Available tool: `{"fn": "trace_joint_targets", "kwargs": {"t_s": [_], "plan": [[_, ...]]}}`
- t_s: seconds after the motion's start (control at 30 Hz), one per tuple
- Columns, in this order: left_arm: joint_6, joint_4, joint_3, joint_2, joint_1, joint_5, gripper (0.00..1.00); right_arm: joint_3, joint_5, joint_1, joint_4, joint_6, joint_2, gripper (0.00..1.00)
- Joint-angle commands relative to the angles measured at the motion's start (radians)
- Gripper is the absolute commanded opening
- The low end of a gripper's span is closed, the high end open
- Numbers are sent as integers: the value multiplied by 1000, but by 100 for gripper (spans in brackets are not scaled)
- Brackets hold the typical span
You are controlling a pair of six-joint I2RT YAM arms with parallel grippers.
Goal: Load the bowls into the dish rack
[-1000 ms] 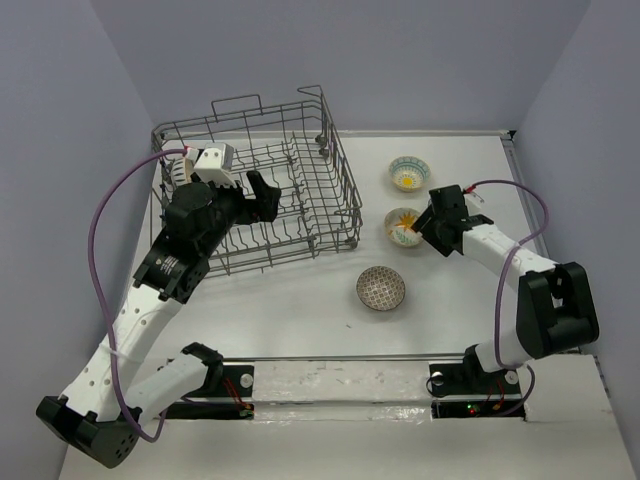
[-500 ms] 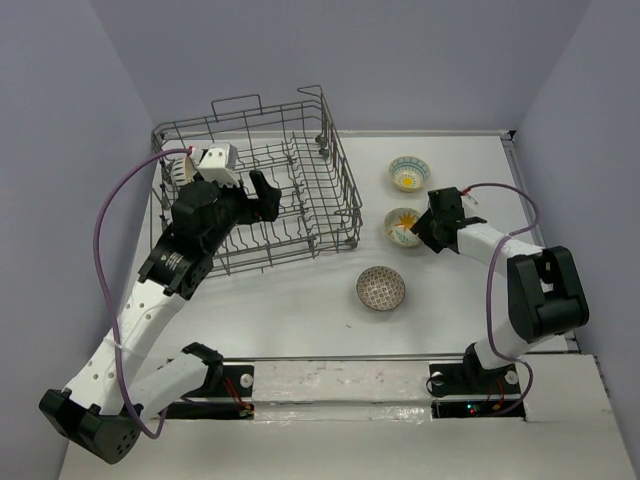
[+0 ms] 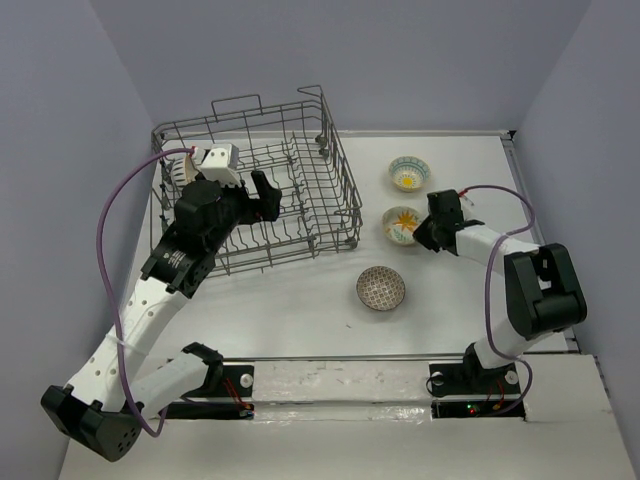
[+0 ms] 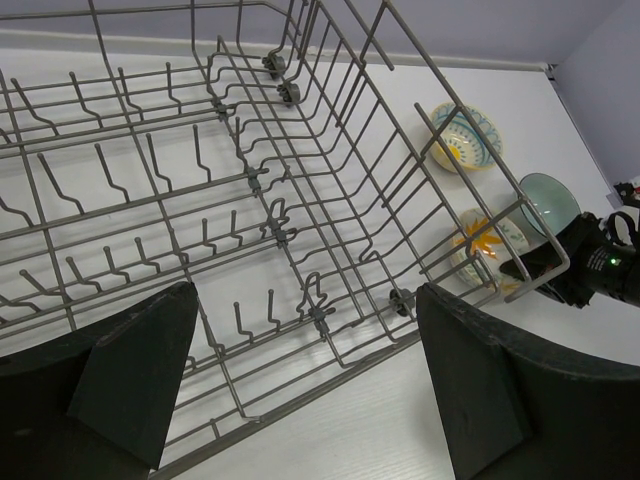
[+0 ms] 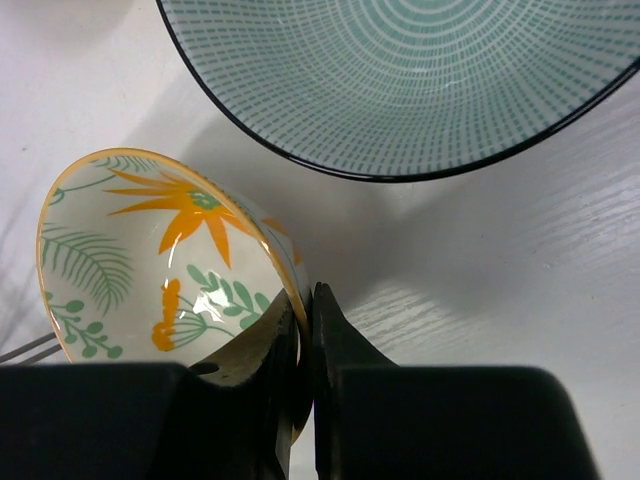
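Note:
My right gripper point(image 3: 418, 232) point(image 5: 305, 312) is shut on the rim of a white bowl with an orange flower point(image 3: 400, 225) point(image 5: 160, 250), which rests tilted on the table right of the dish rack point(image 3: 340, 175) point(image 4: 250, 180). One finger is inside the bowl, the other outside. A teal dotted bowl point(image 5: 420, 80) point(image 4: 548, 200) lies just beyond it. A second flower bowl point(image 3: 409, 173) point(image 4: 462, 138) sits farther back, and a brown-patterned bowl point(image 3: 381, 288) lies nearer. My left gripper point(image 3: 252, 198) point(image 4: 305, 330) hangs open over the rack's near side, holding nothing.
The rack's upright tines and high wire sides stand between my left gripper and the bowls. A purple cable point(image 3: 505, 200) loops above the right arm. The table's raised back edge point(image 3: 430, 132) runs behind the bowls.
My right gripper has gone from open to shut on the orange-flower bowl's rim and edged slightly left. The left arm has hardly moved.

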Motion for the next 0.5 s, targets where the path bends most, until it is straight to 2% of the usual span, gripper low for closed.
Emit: {"fn": "trace_joint_targets", "kwargs": {"t_s": [0.0,0.13,0.27,0.47], "plan": [[-9,29,-1,4,3,-3,99,-18,0,-5,7,-27,-87,1],[-17,28,7,9,2,6,99,-18,5,-5,-48,-45,-165,1],[-34,23,27,19,2,22,99,4,16,-5,-126,-76,-326,1],[-57,20,67,38,2,64,99,178,8,-5,-263,-157,-444,1]]}}
